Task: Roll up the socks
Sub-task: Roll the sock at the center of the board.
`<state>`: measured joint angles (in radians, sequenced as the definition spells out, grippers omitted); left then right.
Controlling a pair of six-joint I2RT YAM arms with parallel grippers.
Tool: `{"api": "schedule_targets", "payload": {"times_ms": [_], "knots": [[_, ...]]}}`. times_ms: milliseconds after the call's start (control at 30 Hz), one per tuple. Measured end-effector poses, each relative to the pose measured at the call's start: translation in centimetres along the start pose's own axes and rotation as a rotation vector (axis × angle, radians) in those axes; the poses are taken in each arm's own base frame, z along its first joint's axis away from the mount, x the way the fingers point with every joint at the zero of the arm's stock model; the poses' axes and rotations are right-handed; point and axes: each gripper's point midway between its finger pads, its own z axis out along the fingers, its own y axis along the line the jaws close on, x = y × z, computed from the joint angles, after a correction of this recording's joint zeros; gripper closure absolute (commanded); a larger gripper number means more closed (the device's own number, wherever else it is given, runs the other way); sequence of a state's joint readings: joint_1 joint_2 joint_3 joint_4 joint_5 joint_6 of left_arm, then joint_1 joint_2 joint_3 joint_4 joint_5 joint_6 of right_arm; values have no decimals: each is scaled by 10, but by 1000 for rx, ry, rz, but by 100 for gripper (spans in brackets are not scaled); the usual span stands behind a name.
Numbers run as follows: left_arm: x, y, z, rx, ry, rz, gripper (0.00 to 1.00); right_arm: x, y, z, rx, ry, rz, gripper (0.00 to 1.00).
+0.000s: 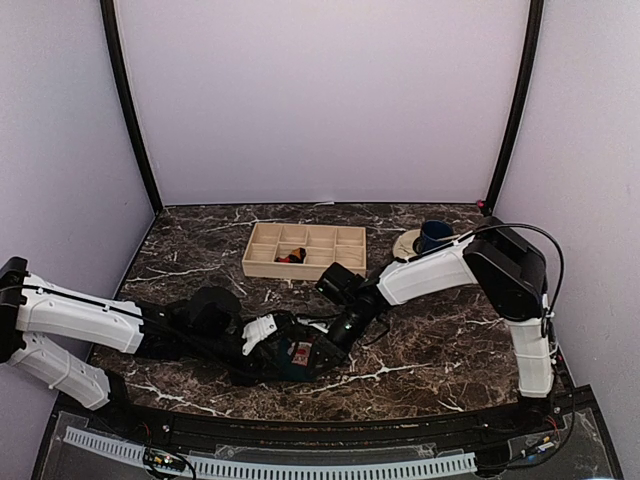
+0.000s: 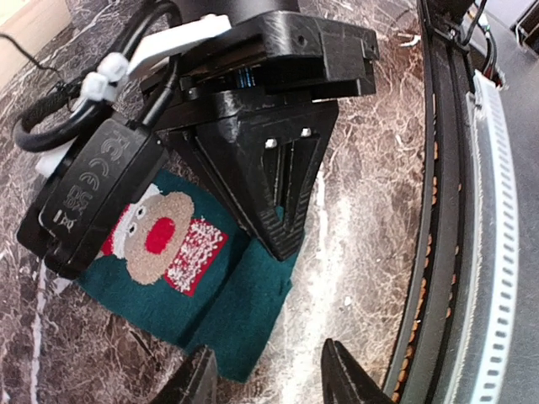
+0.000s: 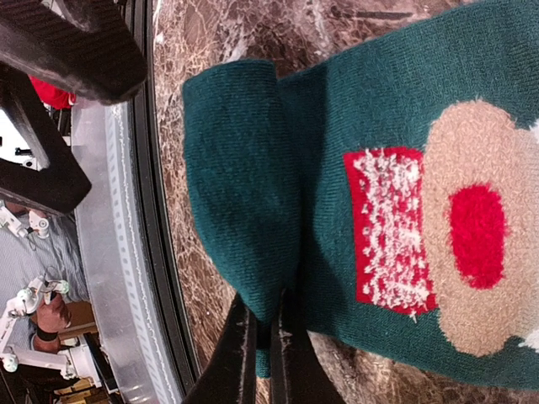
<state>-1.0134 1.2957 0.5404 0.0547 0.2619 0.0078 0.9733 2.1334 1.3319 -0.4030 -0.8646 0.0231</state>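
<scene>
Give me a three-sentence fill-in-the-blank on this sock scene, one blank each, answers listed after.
The right gripper pinches a fold of the green ___.
The left gripper holds nothing; its jaws stand ___.
In the top view, the blue cup stands to the ___ of the wooden tray.
Missing words: sock; open; right.
</scene>
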Motion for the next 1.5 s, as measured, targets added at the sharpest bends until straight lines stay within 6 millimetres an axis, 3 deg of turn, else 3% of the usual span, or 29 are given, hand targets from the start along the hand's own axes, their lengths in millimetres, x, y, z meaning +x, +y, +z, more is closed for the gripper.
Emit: {"api": "schedule_targets", "payload": {"times_ms": [300, 900, 1167, 1500], "knots": [[12, 3, 14, -53, 64, 99, 54, 2, 2, 0, -15, 10, 14, 100], [13, 8, 28, -66, 109, 189, 55, 4, 4, 1, -31, 24, 19, 100], [18, 8, 37, -50, 141, 193, 62, 6, 4, 2, -39, 30, 20, 100], [21, 3, 38, -20, 161, 176, 83, 6, 4, 2, -40, 30, 19, 100]]}}
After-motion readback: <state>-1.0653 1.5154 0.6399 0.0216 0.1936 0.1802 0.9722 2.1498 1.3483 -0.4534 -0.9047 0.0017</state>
